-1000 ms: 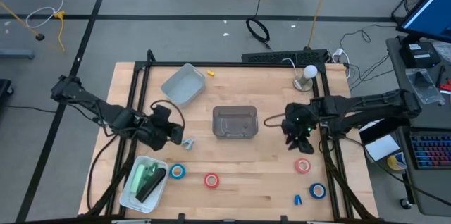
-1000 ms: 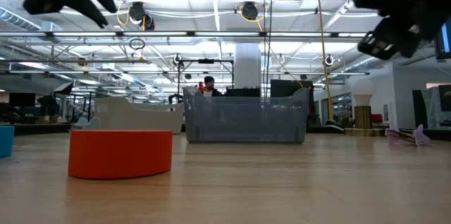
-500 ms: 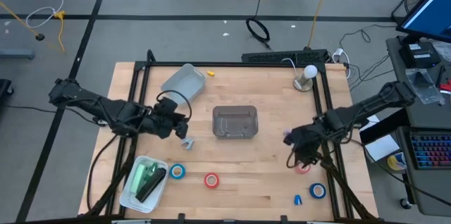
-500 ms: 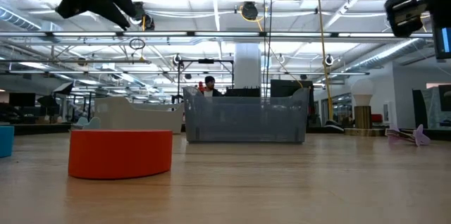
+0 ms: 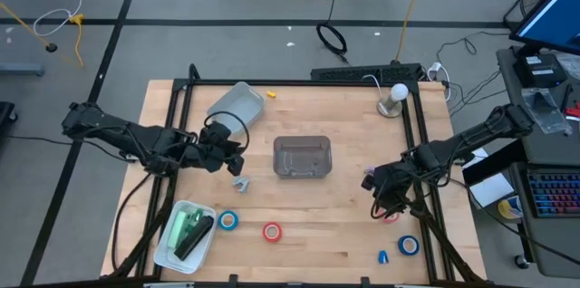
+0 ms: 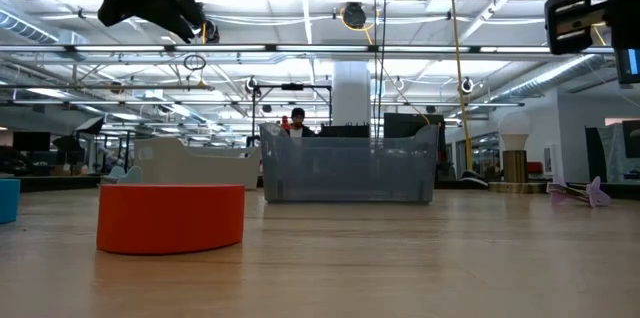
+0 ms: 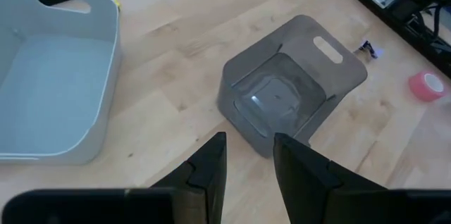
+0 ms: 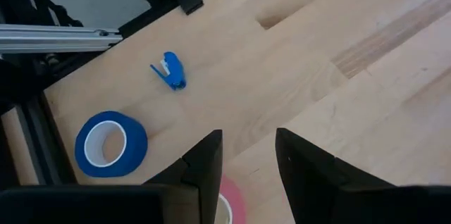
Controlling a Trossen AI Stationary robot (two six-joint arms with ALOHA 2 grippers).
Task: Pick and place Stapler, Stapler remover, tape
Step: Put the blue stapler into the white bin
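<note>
On the counter point(image 5: 308, 229), seen from above, the grey bin point(image 5: 302, 158) sits at the centre. The left pincer point(image 5: 237, 153) hangs at its 9 o'clock, fingers point(image 7: 211, 166) a little apart with nothing between them. The right pincer point(image 5: 384, 199) hangs at about 4 o'clock from the bin, over a red roll point(image 8: 227, 206), its fingers point(image 8: 204, 159) likewise slightly spread and empty. A blue roll point(image 5: 410, 245) lies near the counter's 5 o'clock corner, with a small blue remover point(image 5: 382, 256) just beside it. Another red roll point(image 5: 272, 231) and another blue roll point(image 5: 227, 221) lie at 7 o'clock from the bin. A white tray point(image 5: 171, 243) holding green and dark objects sits at the 7 o'clock corner. A pale bin point(image 5: 236, 107) stands at 11 o'clock.
</note>
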